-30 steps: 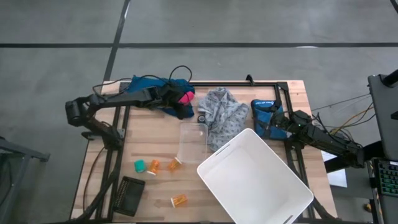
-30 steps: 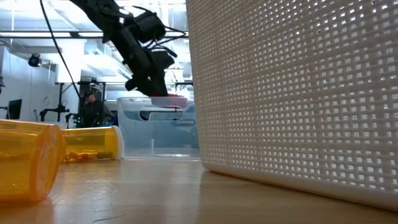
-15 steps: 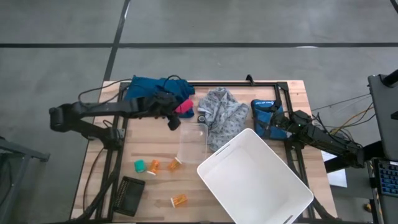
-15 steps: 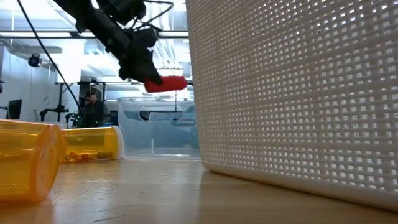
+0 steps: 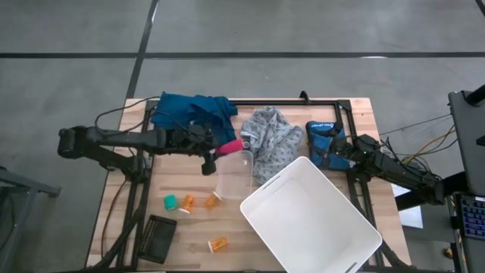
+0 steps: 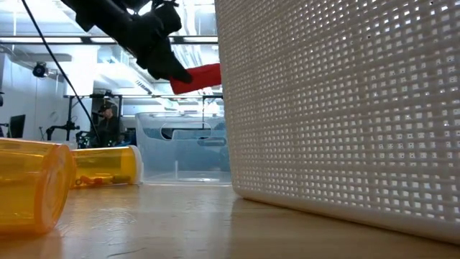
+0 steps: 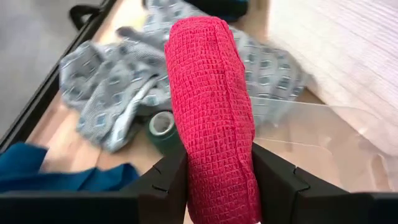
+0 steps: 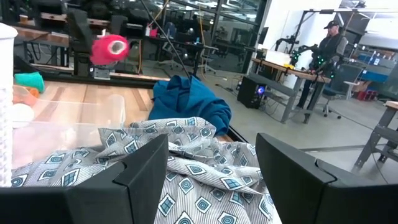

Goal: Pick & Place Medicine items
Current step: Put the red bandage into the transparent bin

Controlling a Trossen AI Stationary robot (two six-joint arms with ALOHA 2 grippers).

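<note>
— What takes up most of the table?

— The white basket, lying at the near right; in the low view its perforated wall fills the right half. Just beside its far left corner sits a clear plastic bin. Behind the basket lies a grey patterned cloth, and a blue cloth is bunched at the far left.

— And the arms?

— The left arm reaches in from the left edge. Its left gripper hangs above the far end of the clear bin, fingers pinching a red roll of bandage. The left wrist view shows the roll squeezed between both dark fingers, with a green roll of tape on the wood beneath it, beside the grey cloth. The right arm waits at the right edge; its right gripper hovers above a blue pouch, fingers spread and holding nothing, pointing across the grey cloth.

— Where are the pill bottles?

— All three lie on their sides on the wood, left of the basket, untouched. One orange bottle is beside a green cap, a second bottle is just right of it near the bin's front, and a third bottle lies nearer the front edge, next to a black ribbed block.
</note>
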